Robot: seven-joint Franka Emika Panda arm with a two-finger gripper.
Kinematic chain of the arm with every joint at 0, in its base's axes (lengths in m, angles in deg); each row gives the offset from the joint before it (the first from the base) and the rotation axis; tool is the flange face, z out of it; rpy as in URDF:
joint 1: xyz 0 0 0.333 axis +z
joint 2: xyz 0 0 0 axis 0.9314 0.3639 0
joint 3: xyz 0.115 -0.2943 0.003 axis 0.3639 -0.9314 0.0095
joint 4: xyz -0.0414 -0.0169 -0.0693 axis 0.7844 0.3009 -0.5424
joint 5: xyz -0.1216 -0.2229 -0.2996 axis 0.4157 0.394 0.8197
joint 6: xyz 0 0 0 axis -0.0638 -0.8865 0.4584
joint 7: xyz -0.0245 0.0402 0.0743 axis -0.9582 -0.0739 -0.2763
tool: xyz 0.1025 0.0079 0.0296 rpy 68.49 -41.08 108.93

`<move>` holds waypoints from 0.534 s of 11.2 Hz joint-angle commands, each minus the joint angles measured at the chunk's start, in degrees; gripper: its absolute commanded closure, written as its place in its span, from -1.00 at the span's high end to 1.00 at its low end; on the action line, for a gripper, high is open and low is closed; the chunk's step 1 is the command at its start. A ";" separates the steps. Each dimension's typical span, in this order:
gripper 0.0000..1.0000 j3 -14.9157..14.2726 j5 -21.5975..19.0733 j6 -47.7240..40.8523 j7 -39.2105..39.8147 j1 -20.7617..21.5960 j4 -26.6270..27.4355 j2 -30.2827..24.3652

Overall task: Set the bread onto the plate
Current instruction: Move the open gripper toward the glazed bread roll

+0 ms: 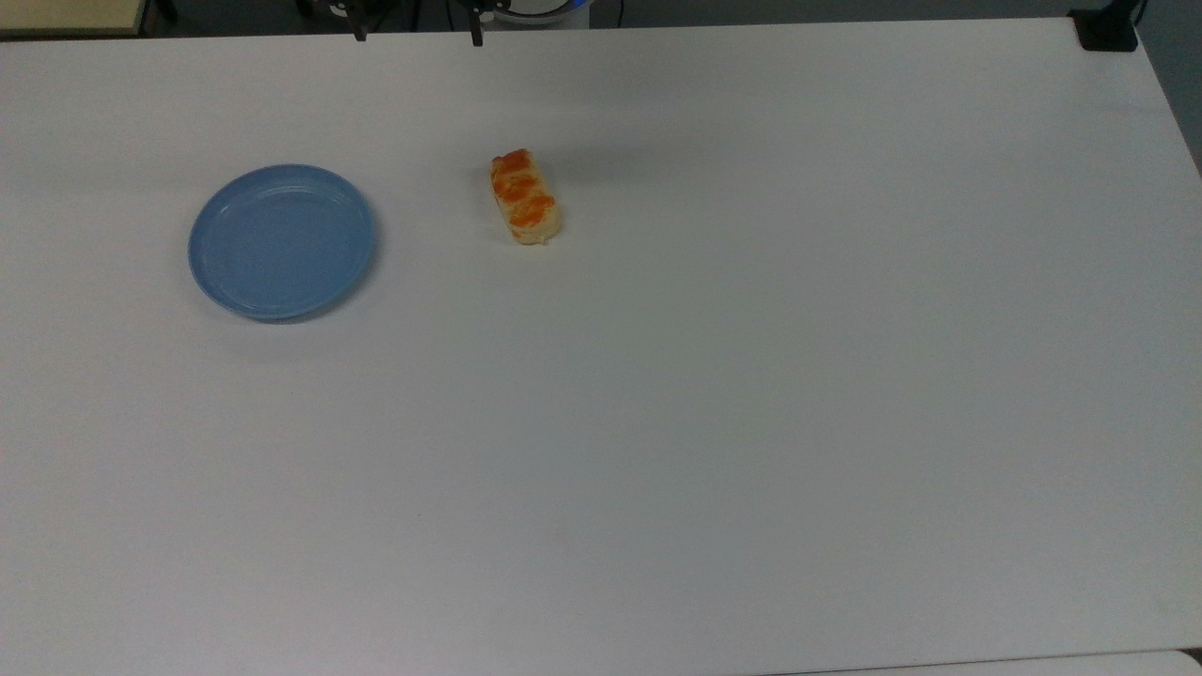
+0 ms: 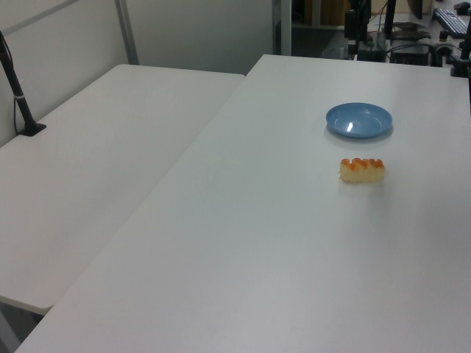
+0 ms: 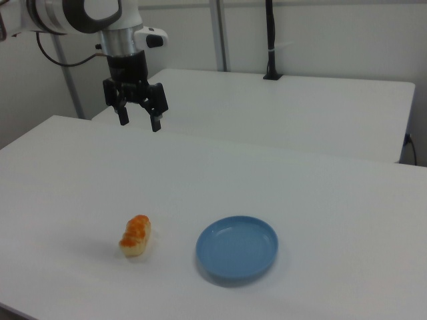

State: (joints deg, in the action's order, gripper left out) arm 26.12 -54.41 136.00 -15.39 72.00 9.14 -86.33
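Bread (image 1: 526, 197) beside plate (image 1: 282, 241) on white table (image 1: 714, 394) (second table (image 2: 96, 169) adjoining), fingers (image 3: 155, 123) spread, empty, above

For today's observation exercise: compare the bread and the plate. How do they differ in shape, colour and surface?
The bread is oblong; the plate is round. The bread is pale tan with orange patches; the plate is plain light blue. The bread is lumpy; the plate is smooth with a shallow rim. Both rest on the white table, apart.

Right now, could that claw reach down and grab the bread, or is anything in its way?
Probably yes. The gripper hangs open above the table, and the bread lies alone, apart from the plate, with nothing between them.
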 commanded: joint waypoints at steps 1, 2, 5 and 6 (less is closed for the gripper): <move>1.00 -1.44 -0.63 -0.36 0.18 2.89 1.53 -0.32; 1.00 -1.45 -0.63 1.12 0.18 3.86 3.71 -0.67; 1.00 -3.55 -0.45 7.19 0.62 9.82 12.50 -2.25; 1.00 -4.34 -0.10 8.33 2.88 11.59 15.66 -2.43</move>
State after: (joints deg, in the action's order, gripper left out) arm 25.15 -54.43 140.30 -15.35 78.20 16.58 -86.22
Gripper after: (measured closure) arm 0.000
